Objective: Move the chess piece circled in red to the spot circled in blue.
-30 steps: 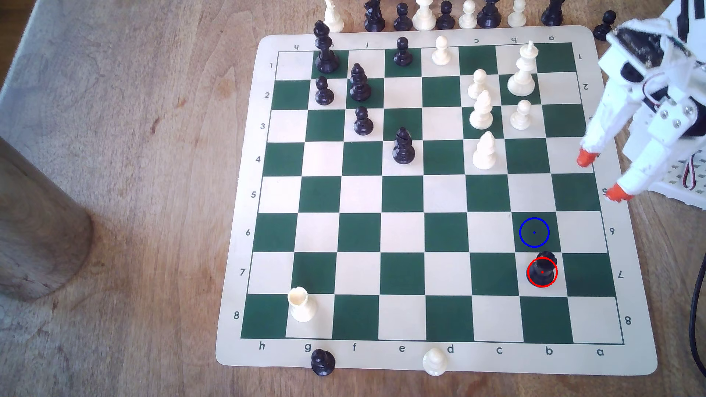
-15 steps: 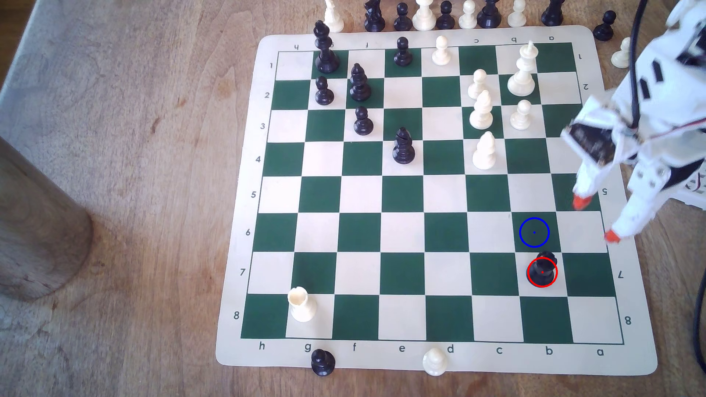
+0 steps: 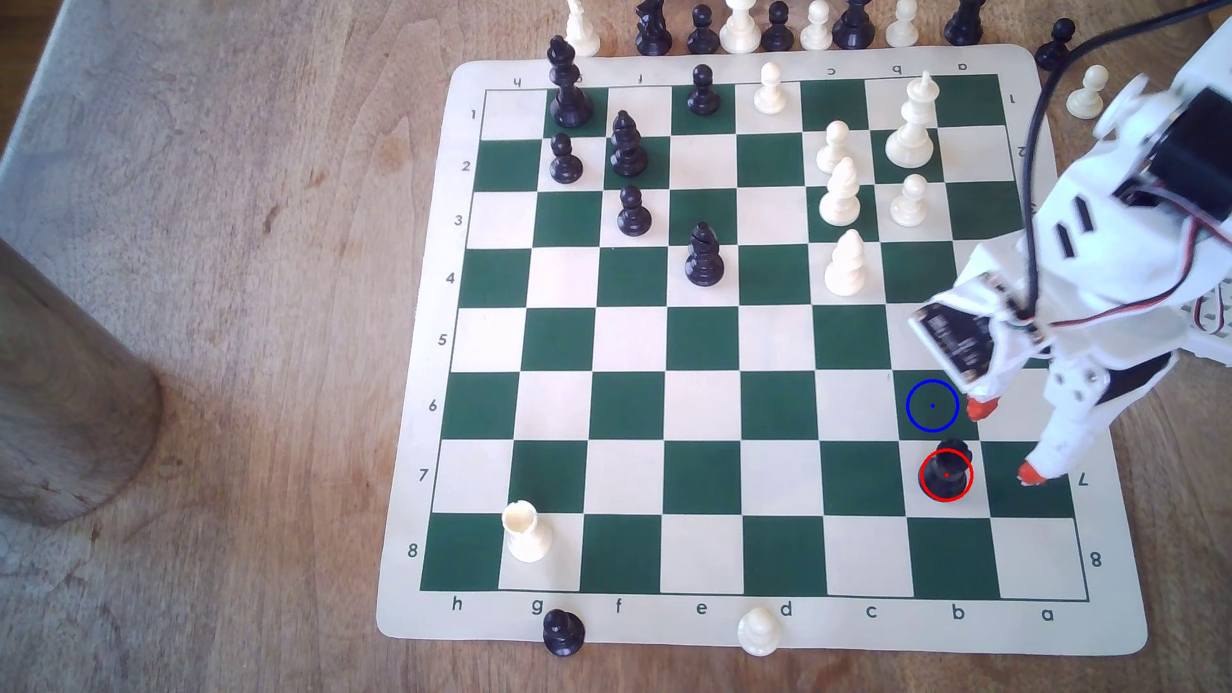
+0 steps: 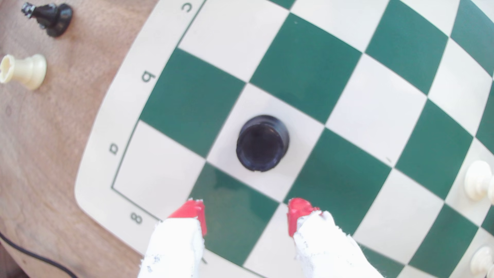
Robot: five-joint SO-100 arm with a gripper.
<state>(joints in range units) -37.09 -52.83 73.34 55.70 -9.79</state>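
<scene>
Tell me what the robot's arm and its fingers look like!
The arm is white plastic with dark slots and black motor blocks. A black cable and thin red and white wires run along it. A dark circuit board sits near the wrist. The two white fingers look rough and have bright red tips.

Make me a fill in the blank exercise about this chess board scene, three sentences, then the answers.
1. The black rook stands on a ____ square ringed in red.
2. The blue ring marks a dark ____ square next to the rook's.
3. The pincer has its red-tipped fingers ____, with nothing between them.

Missing words: cream; green; open
</scene>
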